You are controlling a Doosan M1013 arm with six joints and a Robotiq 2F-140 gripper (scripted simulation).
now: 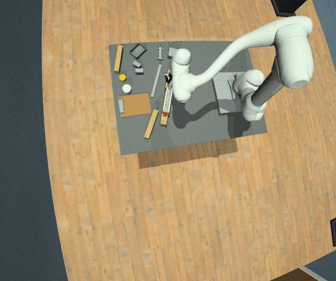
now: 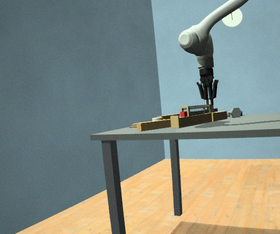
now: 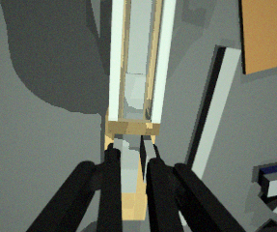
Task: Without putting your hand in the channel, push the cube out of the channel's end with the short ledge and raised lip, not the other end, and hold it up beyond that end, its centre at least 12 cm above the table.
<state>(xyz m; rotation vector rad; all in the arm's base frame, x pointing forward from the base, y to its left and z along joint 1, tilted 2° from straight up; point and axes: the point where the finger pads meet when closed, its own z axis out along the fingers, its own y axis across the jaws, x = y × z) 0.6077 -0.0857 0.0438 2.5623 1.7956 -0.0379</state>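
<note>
So the big grey table (image 1: 192,141) sits in the upper middle of the top view, with the white arm (image 1: 222,60) reaching across it from the right. On the left side there's a tan board (image 1: 135,104), two wooden bars (image 1: 118,58) (image 1: 151,123), a long grey bar (image 1: 156,80), a small tray (image 1: 137,50), plus a yellow disc (image 1: 122,77) and a white disc (image 1: 126,88).

The channel (image 1: 165,104) lies in the middle, running far to near, with pale side walls and a wooden base that sticks out at both ends. The gripper (image 3: 133,159) hangs just outside its far end, pointing down, jaws clamped on a thin grey stick (image 3: 128,169). In the wrist view the stick runs forward between the fingers and under the wooden end frame into the channel.

The red cube (image 1: 164,114) is down at the near end of the channel, sitting on the wooden base. In the exterior view the cube (image 2: 183,114) sits low on the base, right by the wooden end frame.
</note>
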